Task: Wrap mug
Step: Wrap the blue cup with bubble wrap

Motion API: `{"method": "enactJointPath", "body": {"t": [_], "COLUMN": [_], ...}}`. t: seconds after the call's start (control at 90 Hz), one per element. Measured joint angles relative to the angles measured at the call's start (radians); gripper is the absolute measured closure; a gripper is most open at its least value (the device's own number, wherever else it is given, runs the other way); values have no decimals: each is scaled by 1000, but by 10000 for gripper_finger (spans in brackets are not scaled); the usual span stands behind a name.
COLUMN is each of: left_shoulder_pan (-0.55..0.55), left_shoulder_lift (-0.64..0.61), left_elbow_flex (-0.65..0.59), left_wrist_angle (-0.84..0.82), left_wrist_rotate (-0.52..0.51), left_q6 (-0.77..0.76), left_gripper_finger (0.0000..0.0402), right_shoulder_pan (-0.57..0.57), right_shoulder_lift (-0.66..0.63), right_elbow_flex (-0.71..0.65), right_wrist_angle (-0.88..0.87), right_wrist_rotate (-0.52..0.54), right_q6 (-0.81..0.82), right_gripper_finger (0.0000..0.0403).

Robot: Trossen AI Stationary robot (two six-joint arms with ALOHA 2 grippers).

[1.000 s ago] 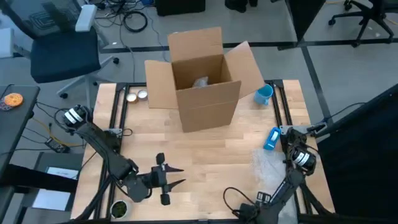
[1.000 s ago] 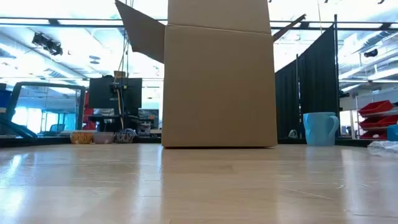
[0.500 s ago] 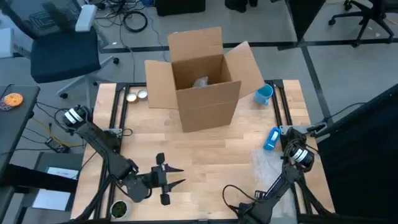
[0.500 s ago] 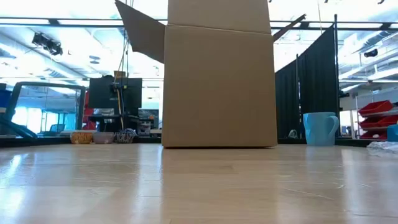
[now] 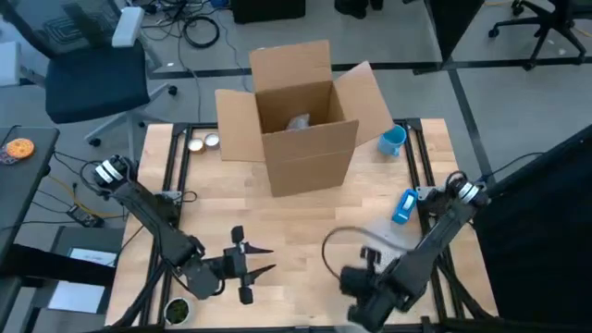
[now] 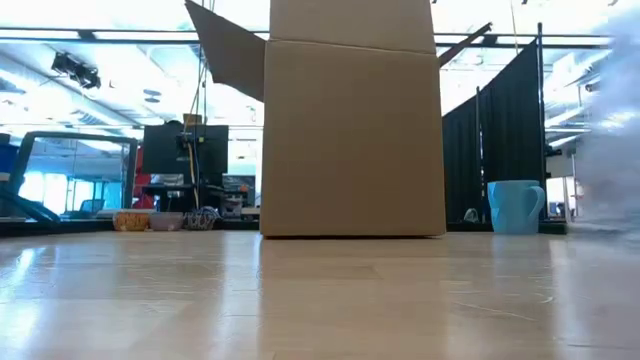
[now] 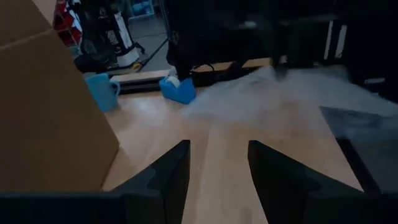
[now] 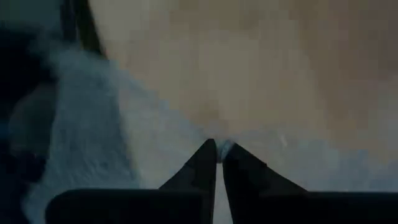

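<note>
The light blue mug (image 5: 392,140) stands upright on its base at the table's far right, beside the open cardboard box (image 5: 301,116); the low view shows the mug (image 6: 516,207) too. A clear plastic wrap sheet (image 5: 392,237) shows only as a pale blur right of centre, also in the left wrist view (image 7: 280,93). My right gripper (image 8: 218,149), around (image 5: 368,259) near the front right, is shut on that sheet. My left gripper (image 5: 254,262) waits open near the front left, its fingers (image 7: 168,168) holding nothing. My right gripper pinches the wrap sheet between its two fingertips (image 8: 205,158), at a spot on the sheet (image 8: 225,147) that I cannot place along its outline. The sheet spreads out past the fingers over the wood. Blur hides whether it hangs clear.
A blue tape dispenser (image 5: 404,205) lies near the right edge. Two small round tins (image 5: 203,142) sit at the far left. The box fills the far middle. Bare wood lies between the two grippers in the front middle.
My right arm has swung fast out of its folded pose at the right edge, and its gripper has come away from the table's near edge and a little left. The wrap sheet, which lay flat by the right edge, has come up with it and now rises as a blur.
</note>
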Motion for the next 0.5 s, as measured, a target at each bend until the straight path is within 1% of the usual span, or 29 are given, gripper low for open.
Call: {"method": "enactJointPath", "body": {"t": [0.089, 0.189, 0.356, 0.5], "left_shoulder_pan": [3, 4, 5, 21], "left_shoulder_lift": [0, -11, -25, -27], "left_elbow_flex": [0, 0, 0, 0], "left_wrist_angle": [20, 27, 27, 27], "left_wrist_rotate": [1, 0, 0, 17], "left_q6": [19, 21, 22, 18], "left_gripper_finger": [254, 254, 254, 254], "right_shoulder_pan": [-33, -67, -89, -52], "right_shoulder_lift": [-61, -110, -172, -216], "right_elbow_flex": [0, 0, 0, 0], "right_wrist_angle": [70, 179, 409, 558], "right_wrist_rotate": [118, 187, 197, 199], "right_q6": [-122, -271, -504, -672], "right_gripper_finger": [403, 403, 403, 403]}}
